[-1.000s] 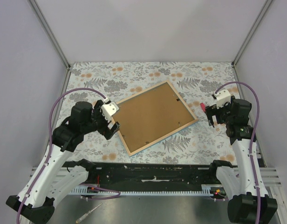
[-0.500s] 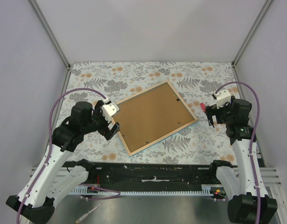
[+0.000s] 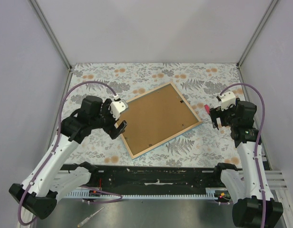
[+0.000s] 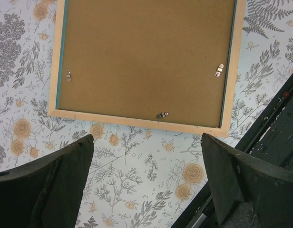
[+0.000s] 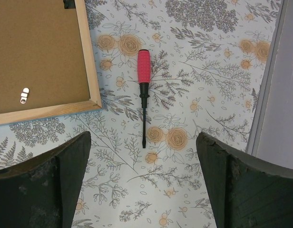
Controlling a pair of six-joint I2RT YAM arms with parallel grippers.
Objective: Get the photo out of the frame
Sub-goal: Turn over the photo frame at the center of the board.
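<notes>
The frame (image 3: 165, 139) lies face down and askew on the middle of the table, its light wood back (image 4: 137, 121) up and a thin blue edge showing inside. The photo (image 3: 153, 116) shows only its plain brown board back (image 4: 146, 52), held in by small metal clips (image 4: 161, 115); the print side is hidden. My left gripper (image 3: 118, 128) hovers open over the frame's left side, with bare cover between its fingers (image 4: 65, 180). My right gripper (image 3: 214, 118) stands open, off the frame's right corner (image 5: 87, 57), above the cover.
A pink-handled screwdriver (image 5: 143, 90) lies on the floral table cover (image 3: 137, 76) just right of the frame, under the right gripper (image 5: 142, 137). A black rail (image 4: 275, 123) runs along the near table edge. Grey walls close in both sides and the back.
The left arm has swung right and forward, bringing its gripper closer over the frame's left side. The right arm and the frame have not moved.
</notes>
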